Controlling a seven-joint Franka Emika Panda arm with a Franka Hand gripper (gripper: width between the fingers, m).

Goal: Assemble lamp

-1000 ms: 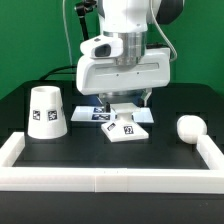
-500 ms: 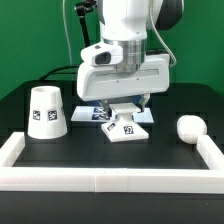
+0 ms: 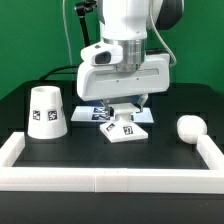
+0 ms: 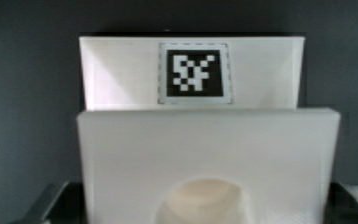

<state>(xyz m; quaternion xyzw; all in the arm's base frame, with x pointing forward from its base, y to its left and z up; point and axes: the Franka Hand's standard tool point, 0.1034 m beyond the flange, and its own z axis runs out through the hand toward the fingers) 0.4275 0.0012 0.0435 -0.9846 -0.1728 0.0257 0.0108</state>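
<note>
The small square lamp base (image 3: 122, 127) lies on the black table with its tag facing up. It fills the wrist view (image 4: 194, 90), where a round socket shows in its near part. My gripper (image 3: 126, 104) is low over the base and closed on it. Its fingertips (image 4: 51, 205) straddle the base's two sides closely in the wrist view. The tapered shade (image 3: 45, 111) stands towards the exterior view's left. The round-headed bulb (image 3: 189, 127) lies towards the exterior view's right. Both are apart from the gripper.
The marker board (image 3: 92, 115) lies flat just behind the base, partly under the gripper. A white raised rim (image 3: 110, 178) runs along the table's front and both sides.
The gripper has come down a little over the base since one second ago. The base has shifted very slightly; the shade and bulb have not moved.
</note>
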